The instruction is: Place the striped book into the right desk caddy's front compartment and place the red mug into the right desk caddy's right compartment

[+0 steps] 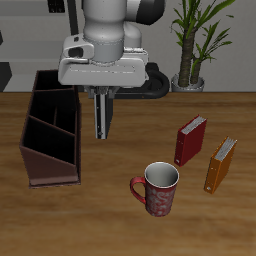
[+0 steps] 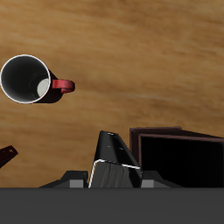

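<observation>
- The gripper [image 1: 104,112] hangs above the table just beside the right desk caddy [image 1: 50,130], pinched on the striped book [image 1: 104,116], which dangles upright between the fingers.
- In the wrist view the striped book [image 2: 112,157] is right next to the caddy's dark wall, not yet inside.
- So the front compartment [image 1: 45,165] looks unfilled; book placement is under way, not done.
- The red mug [image 1: 157,188] stands upright on the table nearer the front edge, well apart from the caddy, untouched.
- Its job is all left: the right compartment awaits.
- The red book [image 1: 189,140] and orange book [image 1: 221,164] stand beyond the mug.
</observation>
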Motion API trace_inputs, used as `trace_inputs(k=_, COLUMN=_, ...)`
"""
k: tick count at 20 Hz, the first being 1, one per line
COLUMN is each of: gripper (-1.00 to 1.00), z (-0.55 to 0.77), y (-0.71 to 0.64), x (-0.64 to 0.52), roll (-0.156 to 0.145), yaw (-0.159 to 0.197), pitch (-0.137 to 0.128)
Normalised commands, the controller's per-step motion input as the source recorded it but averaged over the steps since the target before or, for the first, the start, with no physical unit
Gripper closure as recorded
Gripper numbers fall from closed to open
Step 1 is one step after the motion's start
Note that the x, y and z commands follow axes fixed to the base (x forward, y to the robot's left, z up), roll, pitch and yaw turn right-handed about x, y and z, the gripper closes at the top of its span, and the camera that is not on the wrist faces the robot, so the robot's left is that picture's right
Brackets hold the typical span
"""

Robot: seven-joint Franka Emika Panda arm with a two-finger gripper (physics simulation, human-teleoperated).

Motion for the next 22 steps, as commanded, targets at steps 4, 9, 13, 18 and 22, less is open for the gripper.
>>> trace_inputs(k=4, gripper=1.0, z=0.1, y=0.08, x=-0.41, roll=0.037, yaw=0.044, pitch=-0.034)
trace_inputs(k=9, gripper=1.0, z=0.04, y=0.06, x=-0.5, roll=0.005, yaw=0.046, pitch=-0.005)
trace_inputs(k=13, gripper=1.0, z=0.11, y=-0.05, x=-0.35, roll=-0.006, yaw=0.026, pitch=-0.052)
trace_inputs(k=18, gripper=1.0, z=0.1, y=-0.01, x=-0.53, roll=-0.008, yaw=0.009, pitch=-0.013)
trace_inputs(k=22, gripper=1.0, z=0.1, y=-0.03, x=-0.54, roll=0.001, yaw=-0.016, pitch=-0.018)
